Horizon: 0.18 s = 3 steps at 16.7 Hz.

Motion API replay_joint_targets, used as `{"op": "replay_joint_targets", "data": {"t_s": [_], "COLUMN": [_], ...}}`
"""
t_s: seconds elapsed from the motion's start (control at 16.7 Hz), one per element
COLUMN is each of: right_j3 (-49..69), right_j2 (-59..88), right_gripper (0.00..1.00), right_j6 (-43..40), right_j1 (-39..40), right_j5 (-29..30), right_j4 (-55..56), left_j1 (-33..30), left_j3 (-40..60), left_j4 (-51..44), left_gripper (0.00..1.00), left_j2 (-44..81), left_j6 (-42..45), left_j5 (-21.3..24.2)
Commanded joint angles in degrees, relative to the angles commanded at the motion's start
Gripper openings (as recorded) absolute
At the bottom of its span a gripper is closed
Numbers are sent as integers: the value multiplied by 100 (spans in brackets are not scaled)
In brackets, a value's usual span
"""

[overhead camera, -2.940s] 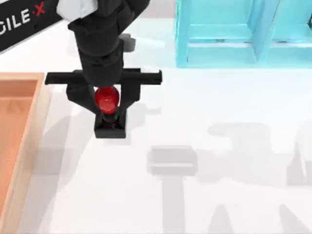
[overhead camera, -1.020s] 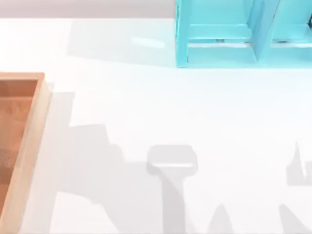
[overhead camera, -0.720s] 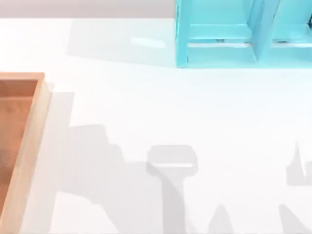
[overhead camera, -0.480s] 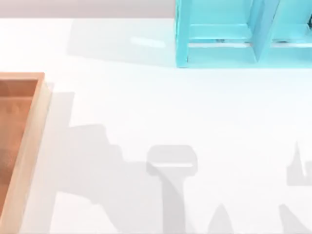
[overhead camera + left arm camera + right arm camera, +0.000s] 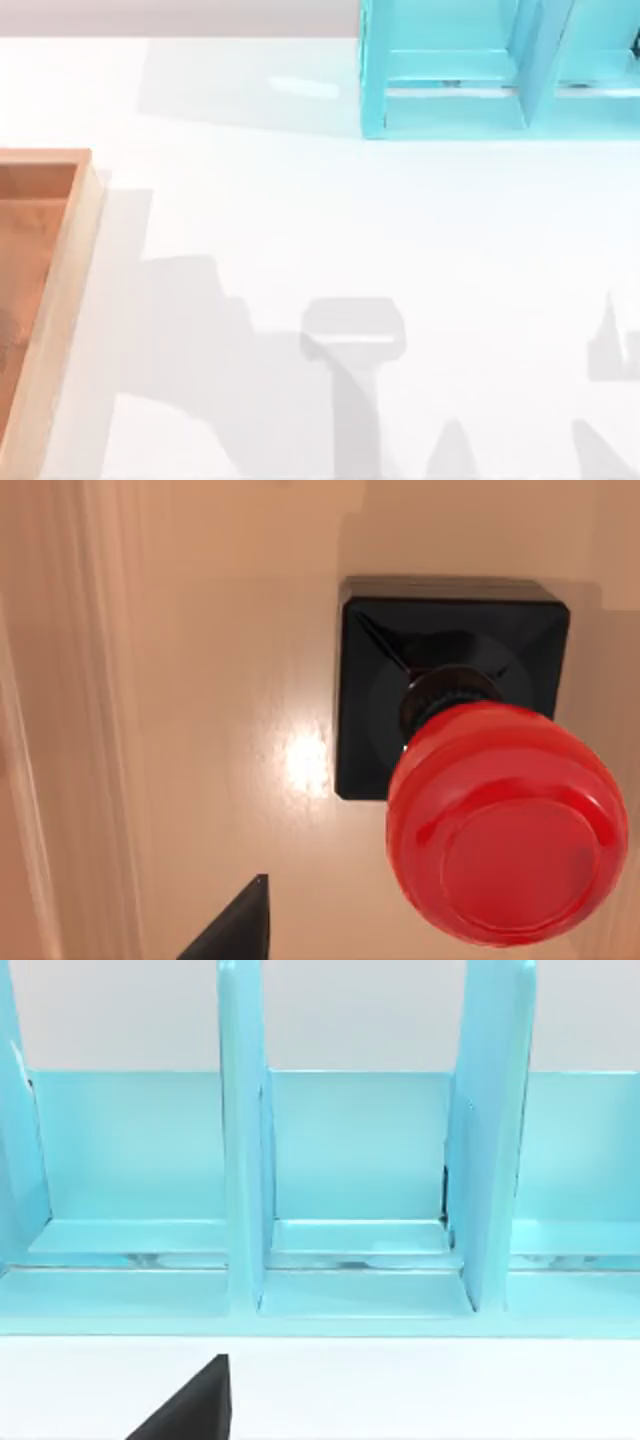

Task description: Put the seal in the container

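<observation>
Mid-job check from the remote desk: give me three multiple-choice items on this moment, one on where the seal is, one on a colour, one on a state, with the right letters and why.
1. Where does the seal stand?
A. on the container's floor
B. in the blue shelf frame
C. on the white table

2. What colour is the seal's knob?
A. green
B. red
C. yellow

3. How does the seal sit?
A. lying on its side
B. upside down
C. upright on its black base

Answers: 1 A, the left wrist view shows orange-brown wood of the container under it. 2 B, the knob is glossy red. 3 C, the square base lies flat with the knob on top.
</observation>
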Motion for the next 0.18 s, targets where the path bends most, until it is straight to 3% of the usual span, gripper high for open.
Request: {"op": "replay_joint_targets", "data": {"t_s": [0.18], "right_j3": [0], "right_j2": [0], "right_gripper": [100], "right_j6": [0], "right_j1": [0], "right_j5": [0], "right_j4": [0], "left_j1": [0], "left_j3": [0], "left_j4": [0], "left_gripper": [100], "left_j2": [0], "left_j6": [0], "left_j5": [0]}}
